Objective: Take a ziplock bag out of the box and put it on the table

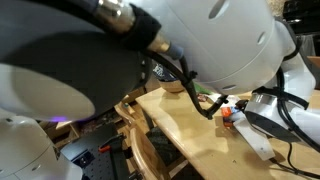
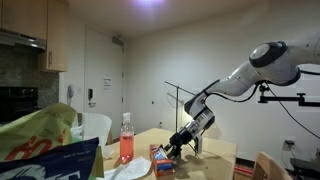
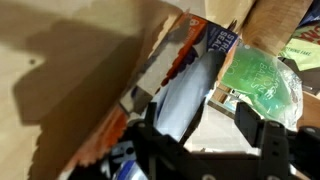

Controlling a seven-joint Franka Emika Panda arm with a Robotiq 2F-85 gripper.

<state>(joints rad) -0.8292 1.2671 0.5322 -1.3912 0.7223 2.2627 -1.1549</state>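
Observation:
The orange-red box with a blue panel [image 3: 185, 45] lies on the pale tan table [image 3: 60, 70]. A whitish see-through ziplock bag [image 3: 190, 90] sticks out of the box's open end, between my fingers. My gripper [image 3: 199, 107] is open, its black fingers wide apart around the bag, whose edge runs close to one finger. In an exterior view the gripper [image 2: 178, 150] hangs low over the box [image 2: 163, 158] on the table [image 2: 215, 165]. In an exterior view the arm hides most of the scene, and only part of the table [image 1: 195, 130] shows.
A pink spray bottle [image 2: 126, 140] stands near the box. A green packet [image 3: 262, 80] lies just beyond the gripper. A crumpled snack bag [image 2: 40, 145] fills the foreground. Wooden chair parts [image 1: 145, 140] stand at the table's edge.

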